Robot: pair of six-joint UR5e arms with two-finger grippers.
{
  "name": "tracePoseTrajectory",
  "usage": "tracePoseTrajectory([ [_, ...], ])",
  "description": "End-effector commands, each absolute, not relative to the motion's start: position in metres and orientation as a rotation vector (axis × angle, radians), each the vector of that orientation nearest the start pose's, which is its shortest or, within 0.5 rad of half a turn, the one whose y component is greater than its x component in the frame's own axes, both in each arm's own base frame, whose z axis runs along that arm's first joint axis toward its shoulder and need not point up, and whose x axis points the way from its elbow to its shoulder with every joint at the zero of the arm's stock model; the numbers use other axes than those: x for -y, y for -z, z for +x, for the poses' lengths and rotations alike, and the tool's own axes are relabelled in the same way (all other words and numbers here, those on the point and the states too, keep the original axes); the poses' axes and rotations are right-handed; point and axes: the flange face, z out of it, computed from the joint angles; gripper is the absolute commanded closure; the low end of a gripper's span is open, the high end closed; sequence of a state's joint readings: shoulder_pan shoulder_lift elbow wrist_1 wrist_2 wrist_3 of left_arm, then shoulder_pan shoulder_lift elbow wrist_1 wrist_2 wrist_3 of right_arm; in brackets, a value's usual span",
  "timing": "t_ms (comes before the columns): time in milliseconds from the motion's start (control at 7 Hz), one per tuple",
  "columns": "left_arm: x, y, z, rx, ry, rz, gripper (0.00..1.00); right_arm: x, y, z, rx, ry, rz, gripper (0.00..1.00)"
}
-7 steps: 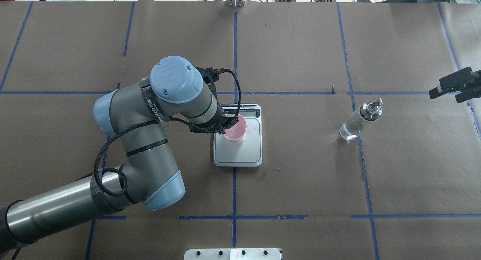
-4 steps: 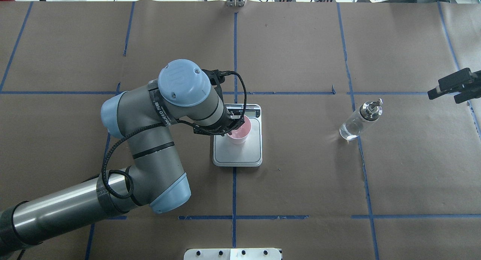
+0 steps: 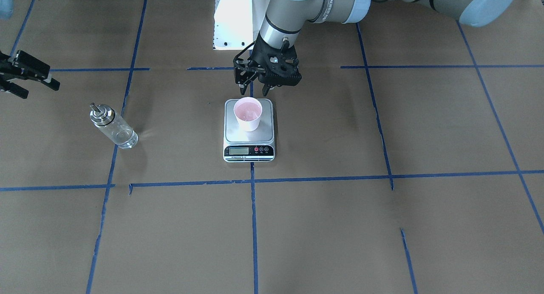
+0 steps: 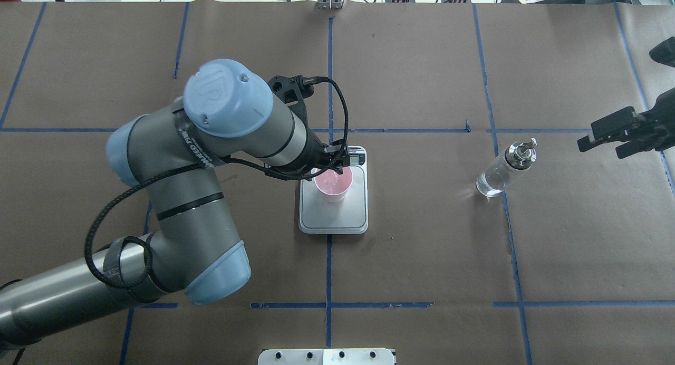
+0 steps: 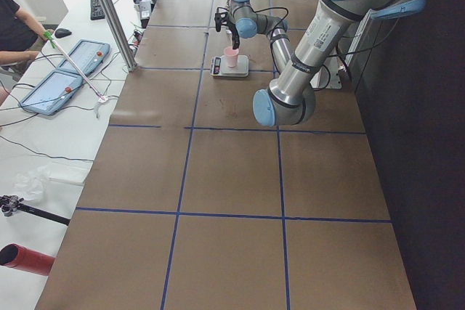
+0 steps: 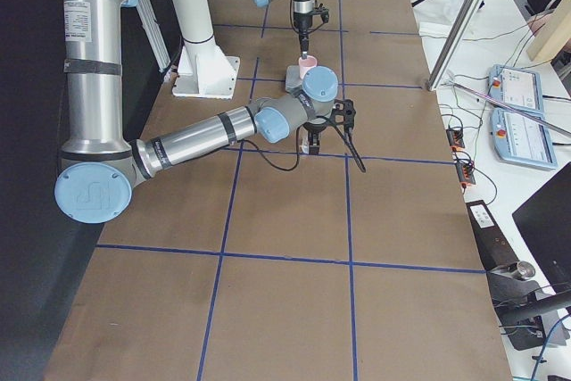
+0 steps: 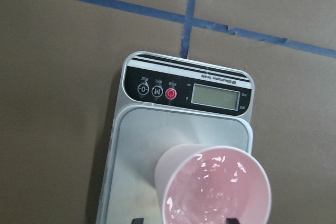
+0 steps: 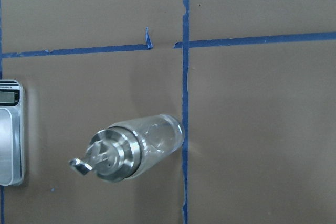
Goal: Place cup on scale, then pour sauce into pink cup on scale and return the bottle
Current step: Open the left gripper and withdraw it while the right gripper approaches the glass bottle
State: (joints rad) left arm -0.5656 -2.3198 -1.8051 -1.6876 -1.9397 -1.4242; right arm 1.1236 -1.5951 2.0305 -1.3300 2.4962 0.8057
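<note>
The cup sits on the scale. The left tool hangs open above it. The right tool is open near the bottle.

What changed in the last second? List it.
The left gripper let go of the cup, opened and lifted away from it. The right gripper moved in toward the bottle. The cup on the scale and the bottle stayed put.

Cup: white outside, pink inside; scale: brushed-steel platform, black panel, one red button; bottle: clear glass, silver collar; bench: brown, blue-taped grid.
</note>
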Motion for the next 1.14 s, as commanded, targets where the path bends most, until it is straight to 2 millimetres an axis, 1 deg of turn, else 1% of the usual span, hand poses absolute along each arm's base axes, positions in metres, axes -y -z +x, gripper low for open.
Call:
tracePoseTrajectory([
  [0, 0.461, -0.095, 0.397, -1.196, 0.226, 0.085, 0.37, 0.401, -0.371, -0.221, 1.061, 0.049, 0.101, 0.00],
  [143, 0.482, -0.097, 0.354, -1.211, 0.264, 0.097, 0.37, 0.371, -0.391, -0.238, 1.054, 0.048, 0.146, 0.00],
  [286, 0.497, -0.115, 0.314, -1.198, 0.302, 0.142, 0.38, 0.348, -0.408, -0.248, 1.044, 0.066, 0.216, 0.00],
  [429, 0.500, -0.127, 0.297, -1.180, 0.276, 0.185, 0.38, 0.336, -0.418, -0.259, 1.008, 0.033, 0.293, 0.00],
  [571, 0.513, -0.145, 0.278, -1.142, 0.267, 0.225, 0.38, 0.332, -0.423, -0.270, 0.968, -0.053, 0.337, 0.00],
  [714, 0.516, -0.183, 0.269, -1.082, 0.209, 0.251, 0.38, 0.326, -0.427, -0.281, 0.931, -0.092, 0.381, 0.00],
  [857, 0.517, -0.218, 0.260, -1.023, 0.133, 0.282, 0.36, 0.315, -0.428, -0.298, 0.906, -0.133, 0.426, 0.00],
  [1000, 0.514, -0.259, 0.256, -0.962, 0.100, 0.272, 0.35, 0.291, -0.427, -0.328, 0.882, -0.218, 0.510, 0.00],
])
